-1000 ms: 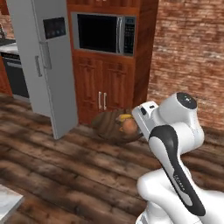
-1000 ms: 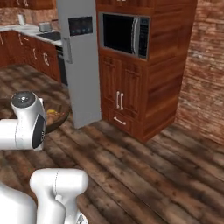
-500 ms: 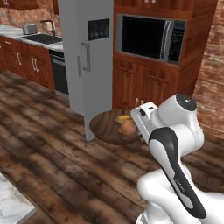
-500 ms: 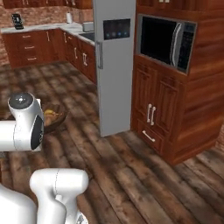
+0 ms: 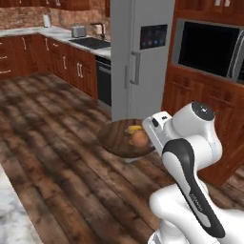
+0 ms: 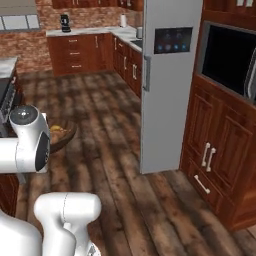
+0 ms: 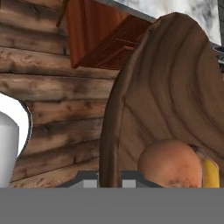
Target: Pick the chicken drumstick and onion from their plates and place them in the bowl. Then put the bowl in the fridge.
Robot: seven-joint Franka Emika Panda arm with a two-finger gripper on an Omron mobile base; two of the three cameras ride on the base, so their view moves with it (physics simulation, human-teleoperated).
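Left base view — bowl: the dark wooden bowl (image 5: 120, 138) is held up off the plank floor (image 5: 57, 143), level, at the end of the white arm (image 5: 190, 157).
Left base view — contents: the onion (image 5: 139, 138) sits inside near the arm-side rim, with the chicken drumstick (image 5: 134, 128) just behind it, the two touching or nearly so.
Left base view — gripper: hidden behind the hand's white housing at the bowl's rim; jaws not visible here.
Left base view — fridge: the grey-silver fridge (image 5: 138, 52) stands just beyond the bowl, door open, with a dark panel high on its front.
Right base view — bowl: the bowl (image 6: 64, 136) pokes out beside the arm's round joint, above the floor, a yellowish piece visible inside.
Right base view — fridge: the fridge (image 6: 167, 85) stands well apart from the bowl, across open floor, next to the wooden cabinet (image 6: 220, 150) with the microwave.
Hand view — bowl: the wood-grain inside and rim of the bowl (image 7: 175, 87) lie close to the camera.
Hand view — contents: the onion (image 7: 170, 164) lies low in the bowl, the yellow drumstick (image 7: 211, 173) against its side.
Hand view — gripper: fingertips not discernible; jaws narrow, clamped on the bowl's rim.
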